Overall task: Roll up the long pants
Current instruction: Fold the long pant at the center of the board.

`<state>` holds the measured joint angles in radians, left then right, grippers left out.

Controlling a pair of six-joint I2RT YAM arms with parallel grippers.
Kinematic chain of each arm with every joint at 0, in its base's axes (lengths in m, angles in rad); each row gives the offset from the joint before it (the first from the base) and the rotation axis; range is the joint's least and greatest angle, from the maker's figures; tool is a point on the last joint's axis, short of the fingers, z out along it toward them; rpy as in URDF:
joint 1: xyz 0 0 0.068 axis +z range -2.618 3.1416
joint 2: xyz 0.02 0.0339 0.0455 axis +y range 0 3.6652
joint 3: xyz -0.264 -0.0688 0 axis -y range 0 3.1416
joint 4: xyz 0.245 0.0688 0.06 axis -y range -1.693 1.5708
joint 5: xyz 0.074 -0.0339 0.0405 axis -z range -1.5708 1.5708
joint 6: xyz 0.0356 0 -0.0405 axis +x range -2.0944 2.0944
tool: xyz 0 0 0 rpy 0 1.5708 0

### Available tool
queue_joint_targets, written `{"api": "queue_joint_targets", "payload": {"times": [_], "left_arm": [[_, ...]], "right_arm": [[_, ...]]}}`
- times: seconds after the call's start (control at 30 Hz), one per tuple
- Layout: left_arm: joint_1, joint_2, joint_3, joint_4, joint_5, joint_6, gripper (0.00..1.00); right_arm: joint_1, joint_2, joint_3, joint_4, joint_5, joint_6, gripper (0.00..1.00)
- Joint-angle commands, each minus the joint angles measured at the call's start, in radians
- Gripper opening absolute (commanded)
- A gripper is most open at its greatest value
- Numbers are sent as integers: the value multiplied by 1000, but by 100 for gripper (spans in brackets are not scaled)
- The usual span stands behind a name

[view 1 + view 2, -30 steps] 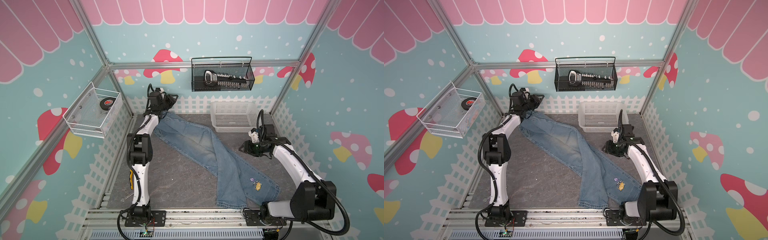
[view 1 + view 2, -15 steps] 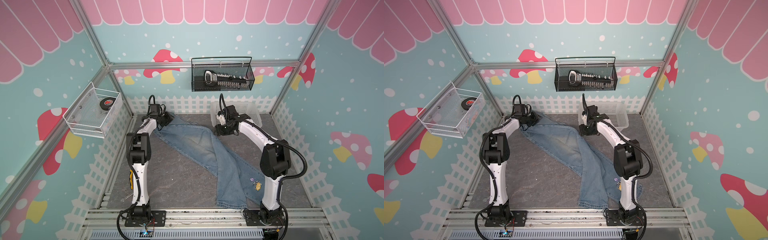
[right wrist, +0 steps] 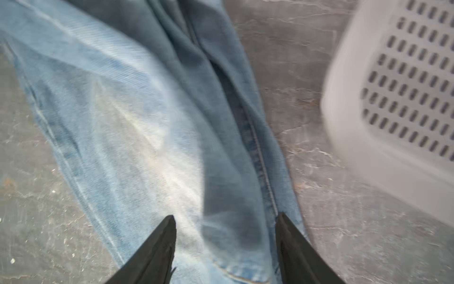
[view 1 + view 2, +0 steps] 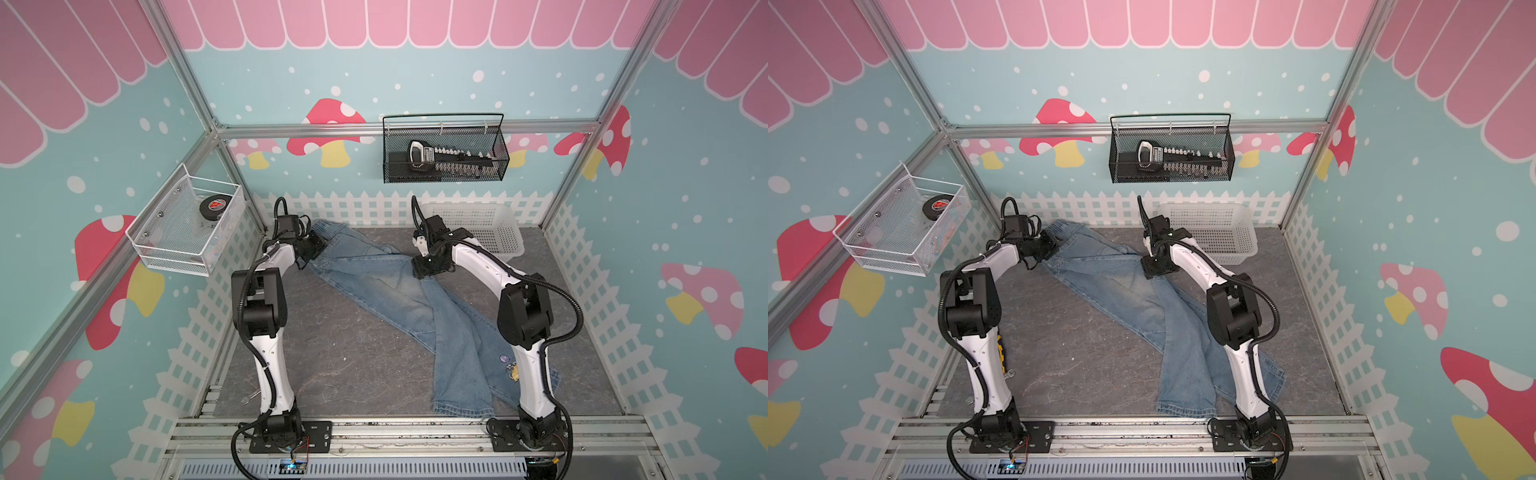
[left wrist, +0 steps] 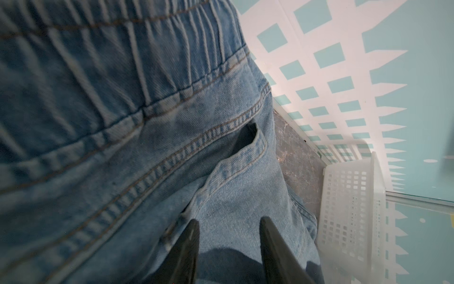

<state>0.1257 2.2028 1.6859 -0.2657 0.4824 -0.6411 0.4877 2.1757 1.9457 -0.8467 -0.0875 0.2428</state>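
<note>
Long pants (image 4: 390, 291) lie beneath right jaws, perhaps between left jaws.

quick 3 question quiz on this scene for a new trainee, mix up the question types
1. True or false: the light blue faded denim long pants are already rolled up.
2. The white perforated plastic basket stands: A) on the pants; B) on the grey marbled tabletop, at the back; C) hung on a wall.
3. Which arm's fingers are nearest the pants' elastic waistband?
Key: 1 false, they lie unrolled; 2 B; 3 the left fingers.
</note>
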Motion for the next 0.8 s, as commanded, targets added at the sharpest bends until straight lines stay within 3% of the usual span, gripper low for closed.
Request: {"api": "queue_joint_targets", "payload": {"times": [0.0,0.07,0.2,0.33,0.53,0.77], "left_arm": [[10,-30,-41,30,3,-8,41],[17,-38,-61,45,7,-18,41],[28,-53,-96,72,10,-33,41],[41,-58,-110,78,15,-35,41],[60,-67,-133,92,22,-40,41],[90,-81,-146,95,17,-46,41]], "right_arm": [[-2,13,39,-40,-4,-30,64],[0,36,48,-43,4,-36,60],[10,43,39,-51,49,-45,25],[28,0,-14,-37,103,-57,0],[83,-112,-123,-22,101,-70,0],[273,-228,-298,-19,9,-31,1]]}}
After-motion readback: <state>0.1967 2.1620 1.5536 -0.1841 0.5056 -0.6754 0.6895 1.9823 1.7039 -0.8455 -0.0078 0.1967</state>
